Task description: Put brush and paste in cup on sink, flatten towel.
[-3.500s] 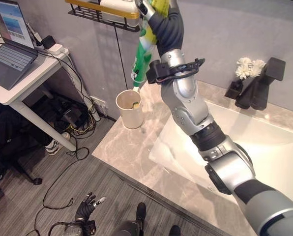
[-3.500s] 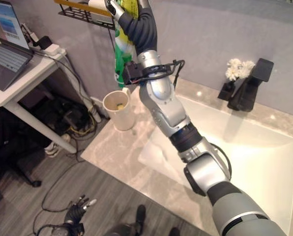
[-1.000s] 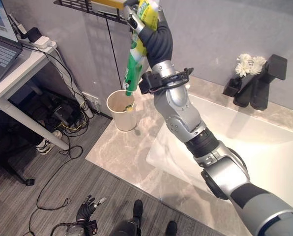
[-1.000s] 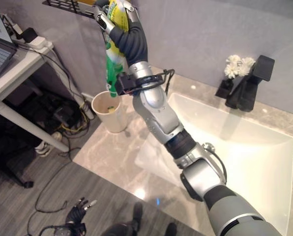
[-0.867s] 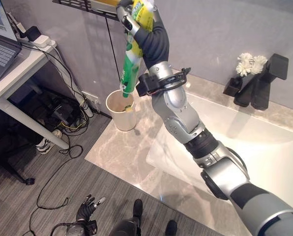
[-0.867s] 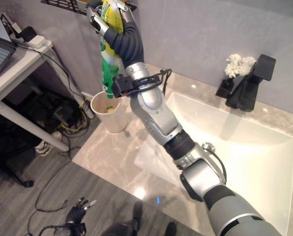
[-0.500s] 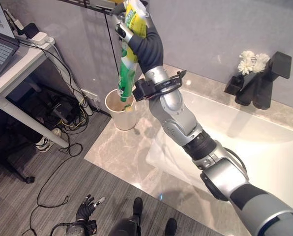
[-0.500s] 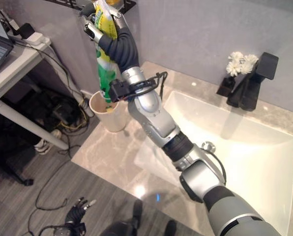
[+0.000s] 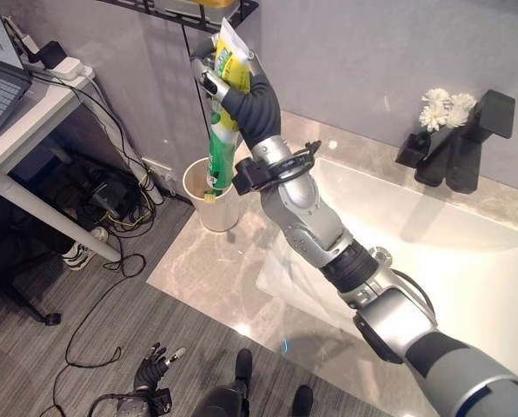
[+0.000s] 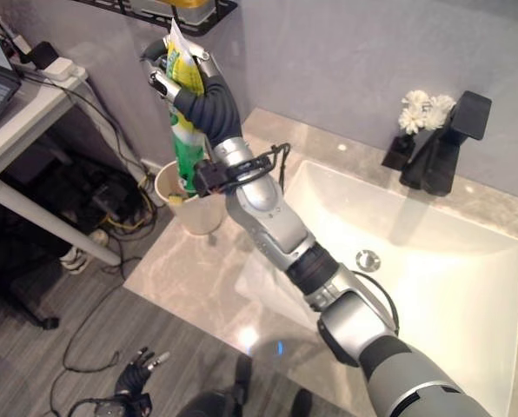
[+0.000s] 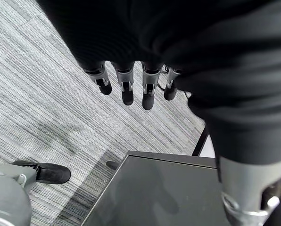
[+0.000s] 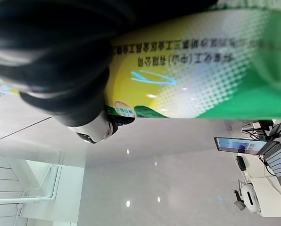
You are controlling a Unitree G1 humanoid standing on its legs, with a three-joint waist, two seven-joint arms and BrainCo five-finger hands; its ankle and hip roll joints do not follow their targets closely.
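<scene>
My right hand [image 9: 238, 85] is shut on a green and yellow toothpaste tube [image 9: 217, 148], held nearly upright with the cap end down. That end reaches the mouth of the cream cup [image 9: 215, 208] on the marble counter's left end; I cannot tell whether it is inside. The tube hides most of the cup's inside. The right wrist view has the tube [image 12: 202, 70] running across my curled fingers [image 12: 95, 129]. No towel shows on the sink's left edge. My left hand [image 9: 152, 369] hangs low over the floor, fingers straight [image 11: 126, 89].
The white sink basin [image 9: 468, 278] with its drain [image 9: 381, 254] fills the counter's right part. A black faucet [image 9: 468, 143] and white flowers [image 9: 437, 109] stand at the back. A black wall shelf [image 9: 185, 9] hangs above the cup. A desk [image 9: 24, 122] and floor cables [image 9: 111, 200] lie left.
My right hand has come down and to the left with the tube, bringing its cap end from above the cup to the cup's mouth. The camera has shifted slightly.
</scene>
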